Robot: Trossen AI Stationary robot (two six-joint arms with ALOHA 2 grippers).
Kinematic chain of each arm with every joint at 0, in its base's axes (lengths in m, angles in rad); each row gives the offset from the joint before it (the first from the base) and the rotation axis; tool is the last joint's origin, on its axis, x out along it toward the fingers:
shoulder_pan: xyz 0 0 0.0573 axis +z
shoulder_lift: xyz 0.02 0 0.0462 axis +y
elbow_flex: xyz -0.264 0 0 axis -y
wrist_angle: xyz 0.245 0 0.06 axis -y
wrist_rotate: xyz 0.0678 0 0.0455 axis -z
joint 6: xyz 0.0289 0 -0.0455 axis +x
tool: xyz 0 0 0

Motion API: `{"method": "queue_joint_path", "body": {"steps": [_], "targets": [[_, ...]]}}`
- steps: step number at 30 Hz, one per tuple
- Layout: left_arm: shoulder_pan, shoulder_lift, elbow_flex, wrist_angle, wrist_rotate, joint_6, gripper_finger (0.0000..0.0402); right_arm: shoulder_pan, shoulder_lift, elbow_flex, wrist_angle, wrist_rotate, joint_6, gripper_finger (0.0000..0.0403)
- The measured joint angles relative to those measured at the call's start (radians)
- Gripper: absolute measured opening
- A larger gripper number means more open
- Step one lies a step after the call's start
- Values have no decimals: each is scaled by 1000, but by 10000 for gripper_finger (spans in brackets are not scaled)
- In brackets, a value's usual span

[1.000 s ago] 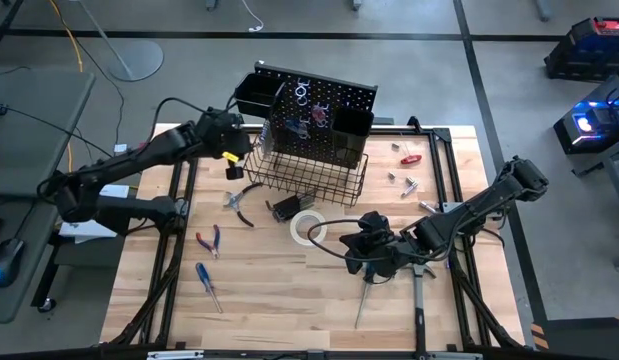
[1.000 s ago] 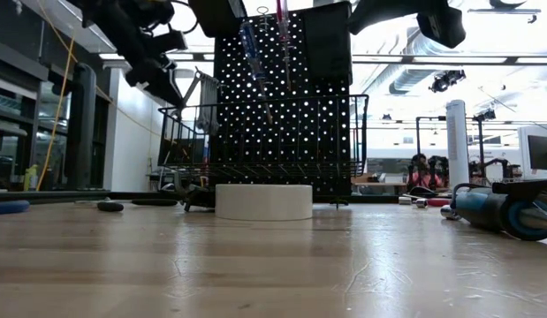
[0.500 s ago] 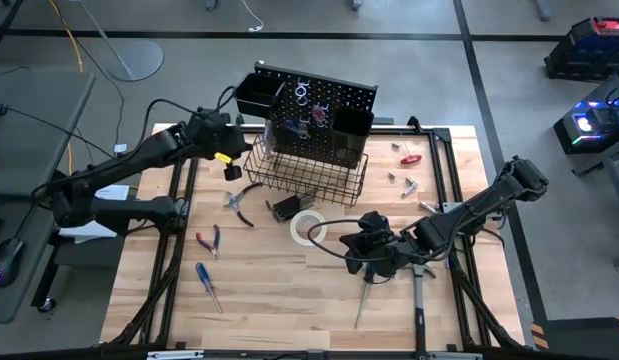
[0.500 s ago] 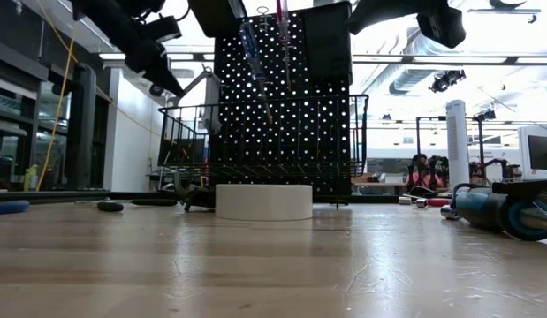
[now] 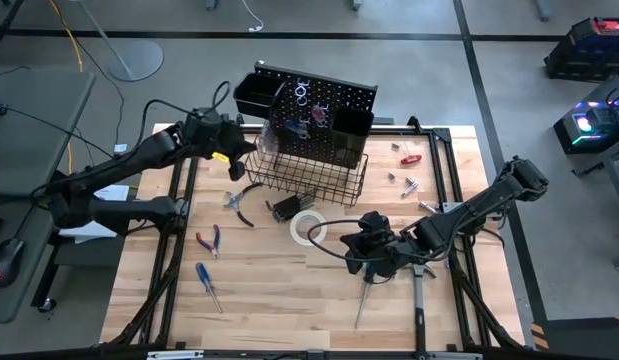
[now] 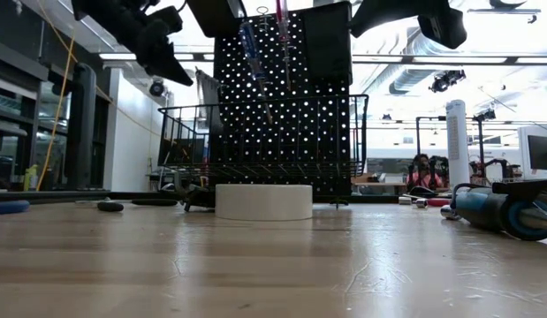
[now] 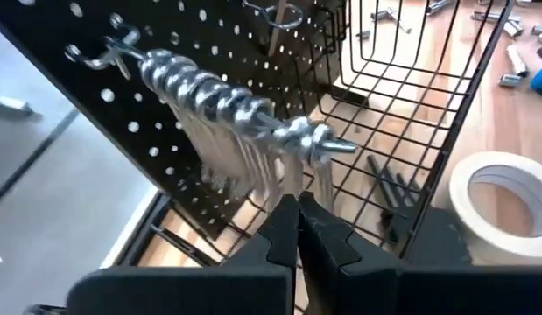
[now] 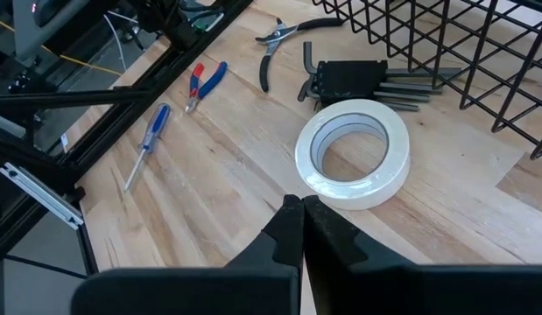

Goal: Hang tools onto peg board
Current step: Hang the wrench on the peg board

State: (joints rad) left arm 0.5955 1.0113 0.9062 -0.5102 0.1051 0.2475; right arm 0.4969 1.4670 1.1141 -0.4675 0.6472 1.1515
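The black peg board (image 5: 324,100) stands at the table's far side, with two bins and a wire basket (image 5: 309,170) on it. A bunch of silver wrenches (image 7: 222,96) hangs by its ring ends from a hook at the board's left edge, lower ends blurred. My left gripper (image 7: 297,210) is shut just below and in front of them. Two screwdrivers (image 6: 246,40) hang higher on the board. My right gripper (image 8: 301,210) is shut and hovers over the table, pointing at the white tape roll (image 8: 352,153), apart from it. My left gripper has its shut fingertips (image 7: 284,219) right at the lower ends of the hanging wrenches (image 7: 284,175). Whether they touch cannot be told. It comes from the table's left, slanting down.
Black pliers (image 5: 239,205), red-and-blue pliers (image 5: 209,240), a blue screwdriver (image 5: 207,285) and a hex-key set (image 5: 289,207) lie on the table's left half. A red tool (image 5: 411,158) and small bits (image 5: 401,182) lie at the far right. A thin long tool (image 5: 362,303) lies under the right arm.
My left gripper has risen a little toward the peg board's left edge and rolled about its own axis. The wrenches, which stood out slanted from the board, now hang straight down from the hook. The right arm has kept still.
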Motion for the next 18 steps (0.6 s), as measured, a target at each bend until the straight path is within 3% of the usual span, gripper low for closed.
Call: {"method": "queue_joint_path", "body": {"steps": [18], "targets": [[-35,23,0,-4,-34,-63,0,0,0,0,-3,-3,-6,0]]}}
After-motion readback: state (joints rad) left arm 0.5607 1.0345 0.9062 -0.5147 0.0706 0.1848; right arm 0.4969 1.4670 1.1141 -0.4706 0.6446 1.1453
